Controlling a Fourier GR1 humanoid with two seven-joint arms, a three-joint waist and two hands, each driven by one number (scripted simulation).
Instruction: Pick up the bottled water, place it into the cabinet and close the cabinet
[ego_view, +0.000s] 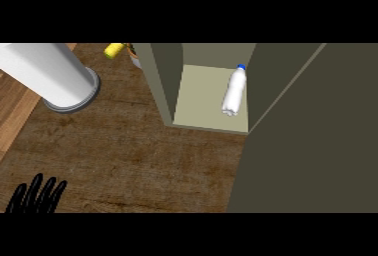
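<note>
The bottled water (233, 92) is lying inside the cabinet (164, 85), upper centre of the frame, likely handling light, smooth and slippery, best taken round its middle, while the left hand (33, 202) is resting lower left, fingers spread.

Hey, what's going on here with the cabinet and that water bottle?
The bottled water lies on its side inside the cabinet, blue cap toward the back, and no hand touches it. The cabinet door stands open at the right, so closing is not yet done. The left hand rests open at the view's lower left, fingers up; the right hand is out of view. A white cylinder sits on the wooden counter to the cabinet's left.
</note>
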